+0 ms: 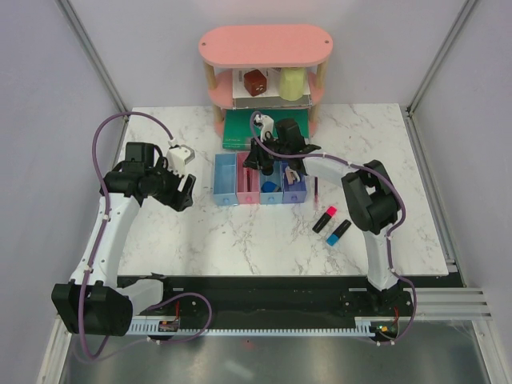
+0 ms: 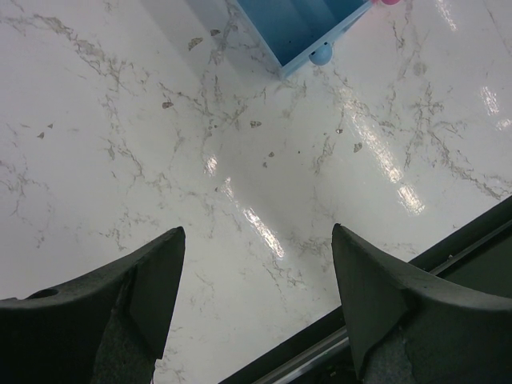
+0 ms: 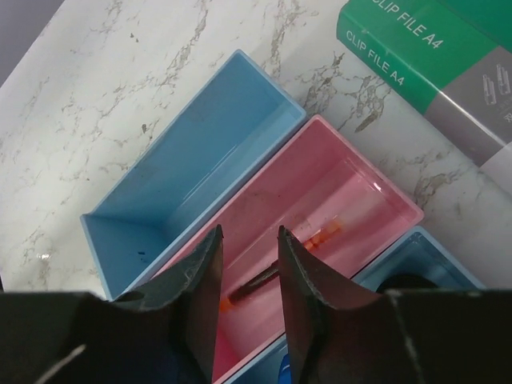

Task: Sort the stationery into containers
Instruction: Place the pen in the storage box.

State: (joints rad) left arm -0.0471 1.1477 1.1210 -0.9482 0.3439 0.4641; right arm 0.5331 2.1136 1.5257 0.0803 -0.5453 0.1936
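Observation:
The containers, a row of four joined bins, stand mid-table: light blue (image 1: 225,179), pink (image 1: 248,188), blue (image 1: 271,190) and purple-blue (image 1: 294,186). My right gripper (image 3: 250,230) hangs open just above the pink bin (image 3: 352,172). A thin dark-and-orange pen-like piece (image 3: 320,234) lies on that bin's floor below the jaws, not gripped. To the right of the bins, a thin red pen (image 1: 317,192), a pink-ended highlighter (image 1: 325,218) and a blue-ended highlighter (image 1: 339,232) lie on the table. My left gripper (image 2: 258,230) stands open over bare marble, holding nothing.
A green clip-file book (image 3: 432,56) lies behind the bins under the pink two-tier shelf (image 1: 266,44). The light blue bin (image 3: 200,152) shows nothing inside. The table's black front edge (image 2: 448,248) runs well away from my left gripper.

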